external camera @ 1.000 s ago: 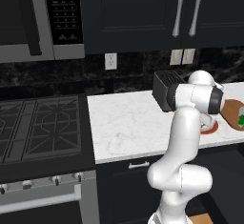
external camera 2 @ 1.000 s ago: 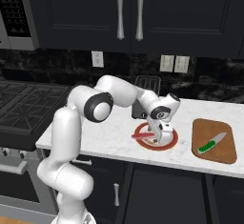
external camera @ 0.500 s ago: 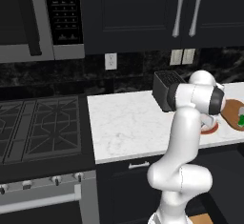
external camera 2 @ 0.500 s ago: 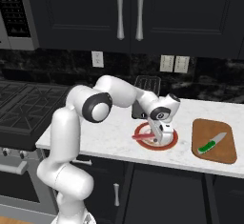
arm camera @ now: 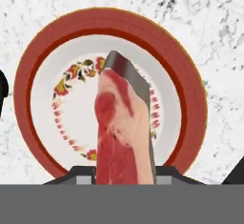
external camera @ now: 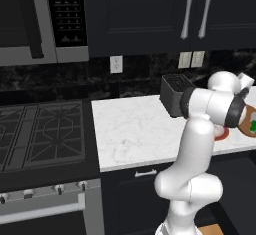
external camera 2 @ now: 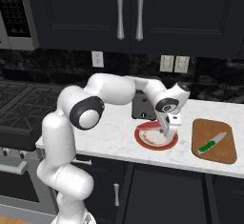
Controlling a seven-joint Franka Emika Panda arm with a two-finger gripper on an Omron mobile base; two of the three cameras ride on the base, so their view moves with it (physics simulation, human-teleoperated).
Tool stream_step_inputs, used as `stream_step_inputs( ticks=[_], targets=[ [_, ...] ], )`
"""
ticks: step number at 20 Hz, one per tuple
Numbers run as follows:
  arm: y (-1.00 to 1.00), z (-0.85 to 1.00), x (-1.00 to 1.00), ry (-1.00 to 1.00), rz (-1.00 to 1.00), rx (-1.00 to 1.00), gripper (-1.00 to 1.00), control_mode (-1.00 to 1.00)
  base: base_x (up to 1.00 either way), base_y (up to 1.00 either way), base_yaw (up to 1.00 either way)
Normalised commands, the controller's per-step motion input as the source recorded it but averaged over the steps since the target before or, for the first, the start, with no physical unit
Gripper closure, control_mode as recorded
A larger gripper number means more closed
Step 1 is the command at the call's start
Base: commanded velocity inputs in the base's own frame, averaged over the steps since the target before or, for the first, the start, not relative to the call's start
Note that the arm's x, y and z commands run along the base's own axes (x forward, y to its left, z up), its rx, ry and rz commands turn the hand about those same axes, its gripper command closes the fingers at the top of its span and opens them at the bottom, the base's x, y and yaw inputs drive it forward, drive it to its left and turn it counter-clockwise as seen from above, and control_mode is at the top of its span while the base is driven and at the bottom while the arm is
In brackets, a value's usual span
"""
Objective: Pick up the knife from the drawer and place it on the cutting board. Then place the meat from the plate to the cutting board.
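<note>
The round plate (arm camera: 39,66) with a red rim lies on the white marble counter, under the hand. My gripper (arm camera: 124,173) is shut on the meat (arm camera: 121,137), a reddish-pink strip with pale streaks that hangs just above the plate's cream centre and has a dark grey side. From the right base view the gripper (external camera 2: 167,131) points down over the plate (external camera 2: 143,138). To its right lies the brown cutting board (external camera 2: 225,152) with the green-handled knife (external camera 2: 211,143) on it. In the left base view the arm hides most of the plate (external camera: 223,134) and a small part of the cutting board (external camera: 245,120).
A dark toaster (external camera 2: 142,106) stands on the counter just behind the plate. The black stove (external camera: 40,134) lies left of the counter. Dark wall cabinets (external camera 2: 128,13) hang above, and dark cupboard fronts run under the counter's front edge.
The gripper's jaws have shut on the meat over the plate. The arm has moved right and a little up.
</note>
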Motion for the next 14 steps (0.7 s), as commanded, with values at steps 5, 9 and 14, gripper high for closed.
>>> stream_step_inputs(
  ticks=[5,9,14],
  targets=[
    [-0.64,0.51,-0.45,-0.1,-0.1,-0.11,1.0,-1.0,0.0,0.0,0.0],
    [-0.82,0.26,-0.14,-0.04,-0.07,-0.19,1.0,-1.0,0.0,0.0,0.0],
    [-0.9,0.17,0.0,0.0,-0.05,-0.18,1.0,-1.0,0.0,0.0,0.0]
  ],
)
